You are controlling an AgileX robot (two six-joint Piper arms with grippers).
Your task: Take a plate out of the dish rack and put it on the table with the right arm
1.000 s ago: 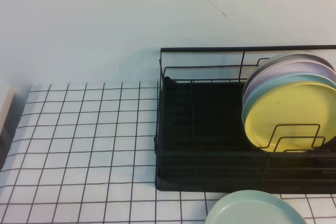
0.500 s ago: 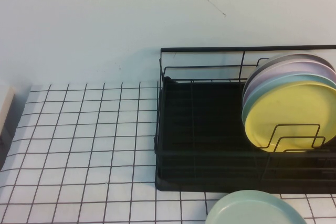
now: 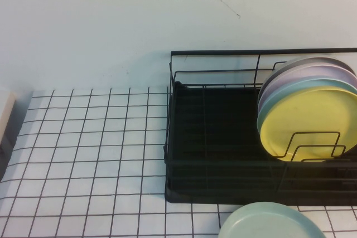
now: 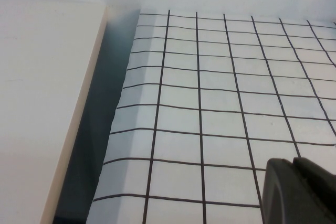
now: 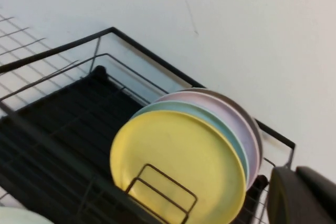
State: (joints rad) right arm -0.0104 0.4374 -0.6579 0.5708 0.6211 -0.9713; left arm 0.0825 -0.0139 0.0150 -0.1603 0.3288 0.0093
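**A:** High view first: where is the plate (image 3: 270,222)?

**B:** The mint-green one lies flat on the table (image 3: 83,154), at the near edge of the picture, just in front of the dish rack (image 3: 217,143). Its far rim sits close to the rack's front edge; whether they touch I cannot tell. The near part of the plate is cut off by the frame. A sliver of it also shows at the corner of the right wrist view.

**A:** And what stands in the rack?

**B:** A stack of plates on edge at its right end, leaning back against each other. The yellow plate (image 3: 309,124) is foremost, held behind two wire loops (image 3: 312,146); behind it come a blue-green plate (image 3: 290,89), a lilac one and a darker one at the very back. The left part of the black tray holds nothing.

**A:** The arms?

**B:** Neither appears in the high view. The right gripper (image 5: 303,195) shows only as a dark piece at the edge of its own camera, in front of the rack and looking across at the yellow plate; I cannot tell how its fingers stand. The left gripper (image 4: 296,190) hangs over the table's left side, near a pale board (image 4: 42,103) beside the gridded sheet; its fingers' state I cannot tell either.
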